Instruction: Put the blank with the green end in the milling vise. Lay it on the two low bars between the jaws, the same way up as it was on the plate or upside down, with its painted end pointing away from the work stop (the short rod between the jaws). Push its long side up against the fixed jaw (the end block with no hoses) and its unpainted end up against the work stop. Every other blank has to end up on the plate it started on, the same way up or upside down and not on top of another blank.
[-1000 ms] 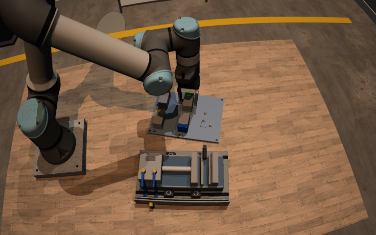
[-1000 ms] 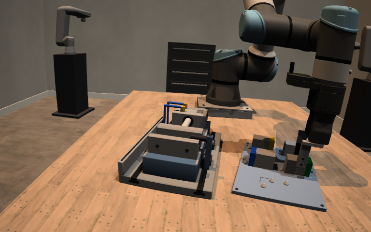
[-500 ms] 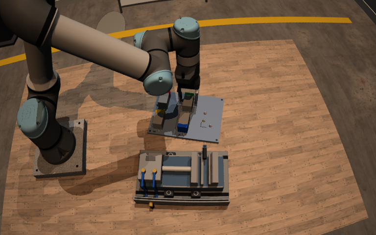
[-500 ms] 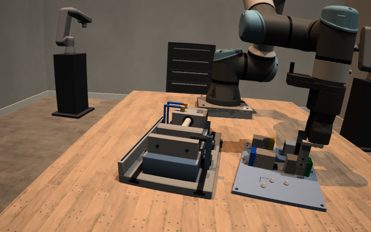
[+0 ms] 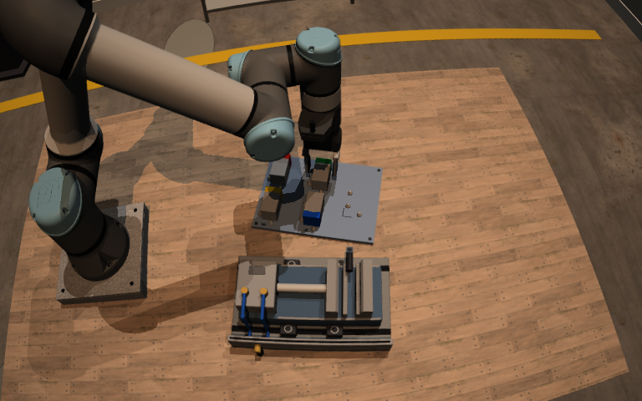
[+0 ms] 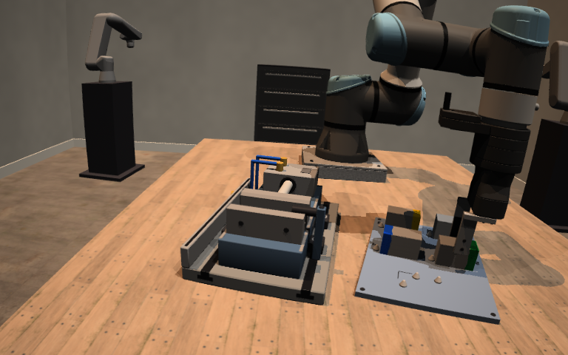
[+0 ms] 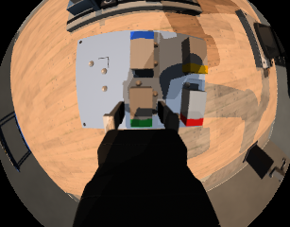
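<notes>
The blank with the green end lies on the grey plate, green end toward the far edge; it also shows in the exterior view and the wrist view. My gripper is open, low over the plate, with one finger on each long side of this blank. The fingers stand apart from its sides. The milling vise stands in front of the plate, jaws open, with the work stop rod between them and nothing on its bars.
Three other blanks lie on the plate: red-ended, yellow-ended and blue-ended. Small pegs stand on the plate's right part. Blue hoses run at the vise's left end. My arm's base is at the left.
</notes>
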Motion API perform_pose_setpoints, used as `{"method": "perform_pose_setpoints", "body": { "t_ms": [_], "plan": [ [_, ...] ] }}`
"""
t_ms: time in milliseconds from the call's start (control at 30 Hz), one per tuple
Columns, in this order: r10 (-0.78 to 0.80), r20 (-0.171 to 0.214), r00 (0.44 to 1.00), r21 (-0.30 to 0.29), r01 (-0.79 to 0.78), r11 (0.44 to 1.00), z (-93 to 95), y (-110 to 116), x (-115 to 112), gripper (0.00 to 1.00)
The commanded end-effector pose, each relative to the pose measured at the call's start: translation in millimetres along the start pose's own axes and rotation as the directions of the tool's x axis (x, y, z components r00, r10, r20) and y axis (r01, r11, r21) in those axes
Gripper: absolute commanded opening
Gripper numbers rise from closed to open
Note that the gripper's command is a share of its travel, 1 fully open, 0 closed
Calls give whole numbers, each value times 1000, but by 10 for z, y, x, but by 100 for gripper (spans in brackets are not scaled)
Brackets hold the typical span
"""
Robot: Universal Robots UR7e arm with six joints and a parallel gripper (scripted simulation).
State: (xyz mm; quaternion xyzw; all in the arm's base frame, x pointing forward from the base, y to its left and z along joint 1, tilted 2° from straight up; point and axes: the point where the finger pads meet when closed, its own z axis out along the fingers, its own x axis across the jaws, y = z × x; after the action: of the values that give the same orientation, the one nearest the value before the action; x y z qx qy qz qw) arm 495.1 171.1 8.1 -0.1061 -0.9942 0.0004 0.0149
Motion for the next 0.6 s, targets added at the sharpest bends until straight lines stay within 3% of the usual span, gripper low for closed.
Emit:
{"method": "perform_pose_setpoints", "body": {
  "t_ms": [0,567],
  "plan": [
    [0,2,1000,-1,0,1000,-36,2,-4,100],
    [0,2,1000,-1,0,1000,-53,2,-4,100]
  ]
}}
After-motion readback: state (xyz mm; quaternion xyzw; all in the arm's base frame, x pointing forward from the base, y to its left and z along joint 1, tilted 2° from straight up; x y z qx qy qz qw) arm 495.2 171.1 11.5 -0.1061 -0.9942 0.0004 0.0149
